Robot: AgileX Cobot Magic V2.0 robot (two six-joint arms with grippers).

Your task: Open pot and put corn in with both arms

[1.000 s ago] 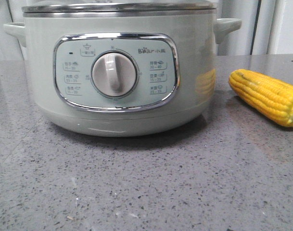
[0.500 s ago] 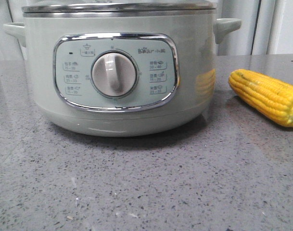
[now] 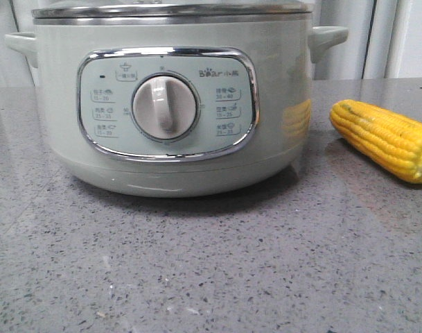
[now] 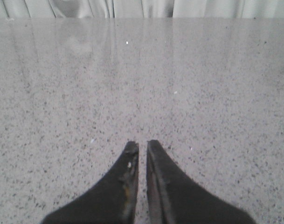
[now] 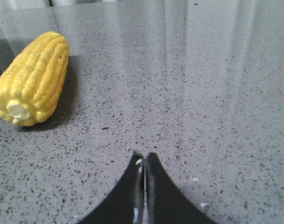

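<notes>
The pot point(image 3: 170, 104) stands upright on the grey speckled counter point(image 3: 217, 270), filling the upper left of the front view. Its chrome-framed control panel point(image 3: 167, 104) faces the camera, with the cream dial point(image 3: 165, 107) at its centre. The lid point(image 3: 170, 10) sits on the steel rim, so the pot is covered.

The corn point(image 3: 384, 139) lies on its side on the counter at 3 o'clock from the pot, near it but not touching.

Left hand point(image 4: 142, 145): clenched, with only a thin slit between the two dark fingers, grasping nothing, above bare counter.

Right hand point(image 5: 144, 157): clenched, fingers pressed together, grasping nothing. In the right wrist view the corn point(image 5: 32, 77) lies at 10 o'clock from this hand, well apart, cut end toward the camera.
</notes>
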